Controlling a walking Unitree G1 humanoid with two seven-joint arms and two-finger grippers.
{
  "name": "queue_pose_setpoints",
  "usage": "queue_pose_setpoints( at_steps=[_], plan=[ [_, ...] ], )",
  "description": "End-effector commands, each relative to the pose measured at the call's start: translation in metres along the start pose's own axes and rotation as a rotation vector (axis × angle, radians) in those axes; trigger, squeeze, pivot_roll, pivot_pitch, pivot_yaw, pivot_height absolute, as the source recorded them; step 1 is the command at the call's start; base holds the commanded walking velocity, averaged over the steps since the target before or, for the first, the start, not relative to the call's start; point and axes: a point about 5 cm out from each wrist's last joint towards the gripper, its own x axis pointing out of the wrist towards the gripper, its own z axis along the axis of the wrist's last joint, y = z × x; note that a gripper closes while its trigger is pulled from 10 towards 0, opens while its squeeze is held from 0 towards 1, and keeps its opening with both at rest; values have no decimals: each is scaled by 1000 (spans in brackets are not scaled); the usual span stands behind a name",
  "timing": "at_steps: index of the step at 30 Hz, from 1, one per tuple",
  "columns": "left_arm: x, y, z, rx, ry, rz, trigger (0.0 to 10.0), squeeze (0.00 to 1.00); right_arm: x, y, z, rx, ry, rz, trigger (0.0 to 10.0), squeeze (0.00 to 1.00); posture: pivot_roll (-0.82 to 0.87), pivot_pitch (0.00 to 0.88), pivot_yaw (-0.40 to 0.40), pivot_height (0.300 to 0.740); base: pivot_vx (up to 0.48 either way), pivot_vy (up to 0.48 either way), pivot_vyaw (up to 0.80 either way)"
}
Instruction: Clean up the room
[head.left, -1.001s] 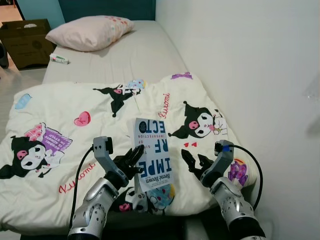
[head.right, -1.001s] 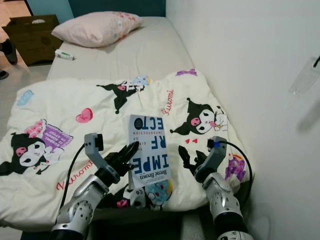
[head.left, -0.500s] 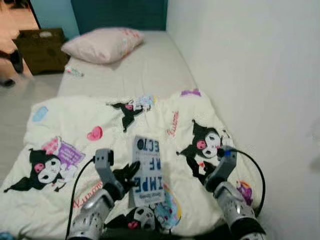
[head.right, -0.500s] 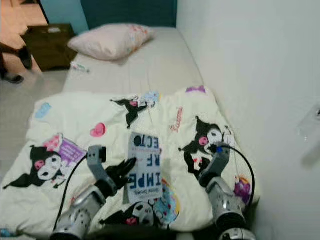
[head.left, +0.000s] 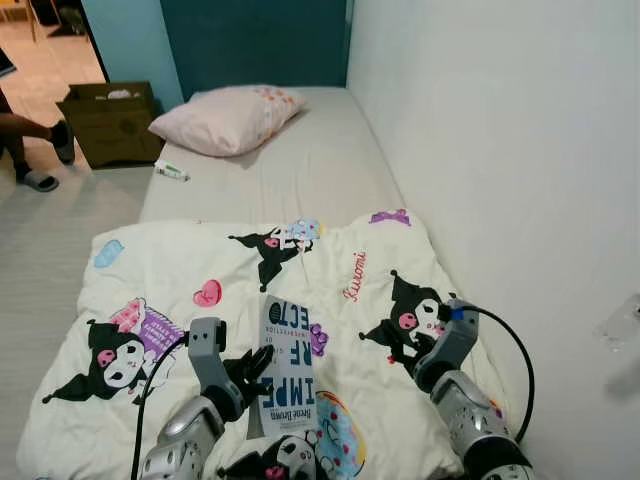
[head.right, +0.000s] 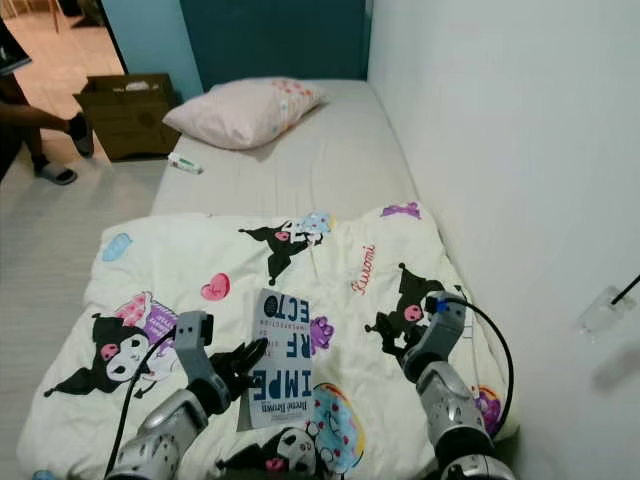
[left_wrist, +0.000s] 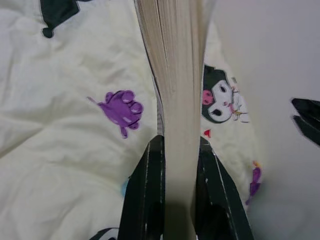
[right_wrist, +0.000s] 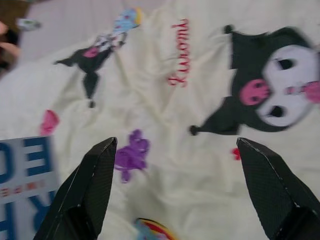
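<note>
A: Item one?

B: Book (head.left: 287, 363), white cover with blue lettering, held over the printed comforter (head.left: 180, 275) at 6 o'clock on the bed. The left gripper (left_wrist: 176, 167) has both black fingers (left_wrist: 145, 195) pressed against the page block, one on each side.

A: The other arm?

B: Right gripper (right_wrist: 182, 192), at 4 o'clock of the book, hovering above the comforter's cartoon figures; its fingers are spread wide, nothing between them.

A: Further up the bed?

B: Pink pillow (head.left: 226, 118) at 12 o'clock on the bare mattress (head.left: 300, 170). Small tube (head.left: 171, 171) at the mattress edge, 11 o'clock.

A: Off the bed?

B: Cardboard box (head.left: 112, 121) on the floor at 10 o'clock; beside it a person's leg (head.left: 22, 127) and sandalled foot.
</note>
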Motion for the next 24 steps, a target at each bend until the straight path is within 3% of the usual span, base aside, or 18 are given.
queue_pose_setpoints(
  at_steps=[1,3,5,8,10,11,16,24],
  plan=[
    [-6,11,-6,25,29,44,10000,0,-4,-7,-14,-43,63,-49,10000,0,-86,32,-26,736,0,0,0],
    [-12,21,-16,37,79,103,10000,0,-10,-16,-29,-137,143,-106,10000,0,-85,32,-27,740,0,0,0],
    [-12,21,-16,37,79,103,10000,0,-10,-16,-29,-137,143,-106,10000,0,-85,32,-27,740,0,0,0],
    [-28,45,-36,49,196,285,10000,0,-27,-30,-62,-347,317,-166,10000,0,-64,19,-26,740,0,0,0],
    [-31,49,-39,61,222,322,10000,0,-30,-32,-68,-379,347,-170,10000,0,-61,19,-27,740,0,0,0],
    [-38,56,-46,92,283,384,10000,0,-36,-35,-77,-380,391,-183,10000,0,-53,18,-28,740,0,0,0],
    [-46,62,-54,73,328,457,10000,0,-41,-36,-86,-404,440,-175,10000,0,-51,12,-29,740,0,0,0],
    [-68,66,-80,8,429,577,10000,0,-52,-43,-101,-343,505,-232,10000,0,-48,9,-30,740,0,0,0]
  ],
)
